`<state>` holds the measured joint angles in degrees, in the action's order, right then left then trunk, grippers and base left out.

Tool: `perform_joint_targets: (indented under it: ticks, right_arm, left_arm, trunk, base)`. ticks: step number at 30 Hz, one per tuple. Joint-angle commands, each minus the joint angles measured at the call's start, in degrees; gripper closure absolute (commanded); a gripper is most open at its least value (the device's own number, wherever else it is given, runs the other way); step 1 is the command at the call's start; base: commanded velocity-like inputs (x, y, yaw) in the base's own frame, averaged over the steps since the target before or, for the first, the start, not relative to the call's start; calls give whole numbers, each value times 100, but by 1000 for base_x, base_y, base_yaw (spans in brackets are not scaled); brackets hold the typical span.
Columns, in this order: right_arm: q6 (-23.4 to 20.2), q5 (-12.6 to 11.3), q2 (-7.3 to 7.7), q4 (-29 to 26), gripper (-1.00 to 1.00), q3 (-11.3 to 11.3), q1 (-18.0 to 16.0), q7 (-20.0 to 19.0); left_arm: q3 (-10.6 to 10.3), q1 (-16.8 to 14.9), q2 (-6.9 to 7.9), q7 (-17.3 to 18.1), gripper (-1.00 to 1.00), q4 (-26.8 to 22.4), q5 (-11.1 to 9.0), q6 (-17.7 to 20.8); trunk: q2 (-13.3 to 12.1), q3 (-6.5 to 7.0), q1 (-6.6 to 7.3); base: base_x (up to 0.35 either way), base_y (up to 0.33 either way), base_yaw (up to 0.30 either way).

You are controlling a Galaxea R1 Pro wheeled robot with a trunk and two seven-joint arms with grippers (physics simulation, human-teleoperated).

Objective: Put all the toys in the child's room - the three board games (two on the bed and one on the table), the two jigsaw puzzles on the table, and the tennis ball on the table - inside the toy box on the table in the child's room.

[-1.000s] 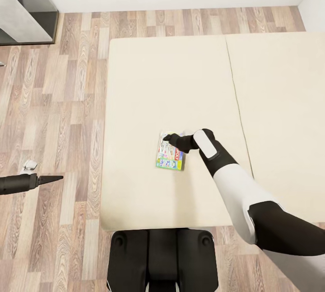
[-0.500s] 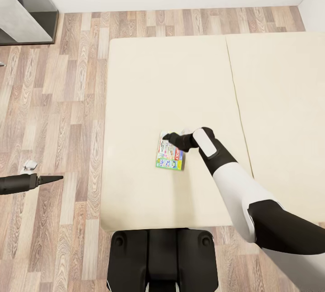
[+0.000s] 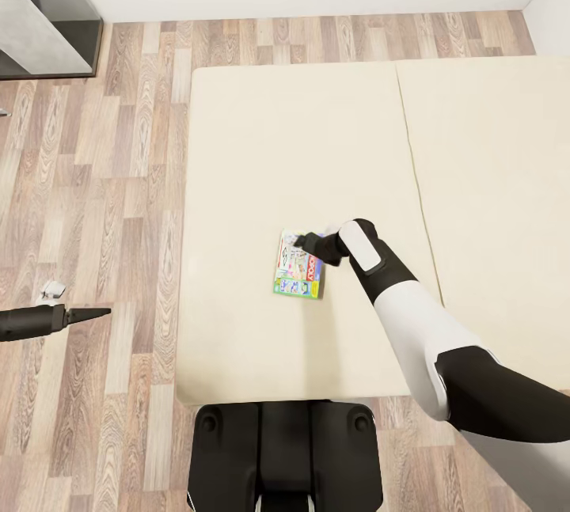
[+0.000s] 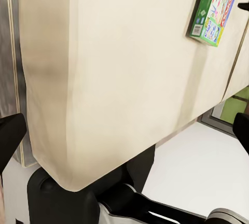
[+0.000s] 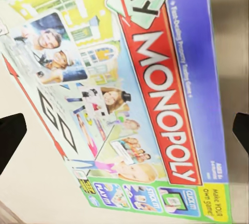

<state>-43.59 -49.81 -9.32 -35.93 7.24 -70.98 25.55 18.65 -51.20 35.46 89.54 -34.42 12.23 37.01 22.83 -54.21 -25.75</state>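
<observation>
Board games in sight: one, a green-edged Monopoly box (image 3: 299,264) with a cartoon cover, lying flat on the bed (image 3: 261,148), in the near part of the mattress and well in from its edges.

Same box, other views: in the left wrist view it (image 4: 215,5) lies on the beige mattress past the bed's near corner; in the right wrist view it (image 5: 129,104) takes up most of the picture, with a red title band and a green strip along one end.

Bed: one beige mattress surface with a seam dividing it into two panels (image 3: 408,148); the box lies on the panel nearer the robot's left side.

Right gripper (image 3: 305,242): over the box's far end, reaching in from the right. In the right wrist view its two dark fingertips (image 5: 11,135) stand wide apart at opposite edges of the picture, with the box cover between them; whether they touch the box cannot be told.

Left gripper (image 3: 95,312): out over the wood-plank floor (image 3: 119,180), well apart from the bed, looking like one narrow point in the head view. In the left wrist view its two fingertips (image 4: 10,141) stand apart and hold nothing.

Robot base (image 3: 285,457): one dark block at the bed's near edge.

Other things: one small white part (image 3: 52,289) on the left gripper's wrist, too small to identify; one dark-framed piece of furniture (image 3: 39,13) at the far left corner.
</observation>
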Motion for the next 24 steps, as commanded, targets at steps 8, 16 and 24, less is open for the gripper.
perform_joint_targets:
  ticks: [8, 16, 24]
  right_arm:
    - [-21, -60, 42, -10, -100, 22, -3, 215]
    - [-110, -63, 75, 0, -100, 23, -3, 217]
    - [-77, -61, 125, 7, -100, 23, 36, 111]
  left_arm:
    - [31, -4, -4, 46, -100, -4, 66, 60]
    - [33, -4, 1, 46, -100, -4, 68, 60]
    - [33, -4, 5, 46, -100, -4, 69, 60]
  trunk:
    - [9, -6, -3]
    - [9, -6, -3]
    - [9, -6, -3]
  base:
    - [0, 0, 0]
    - [0, 0, 0]
    - [0, 0, 0]
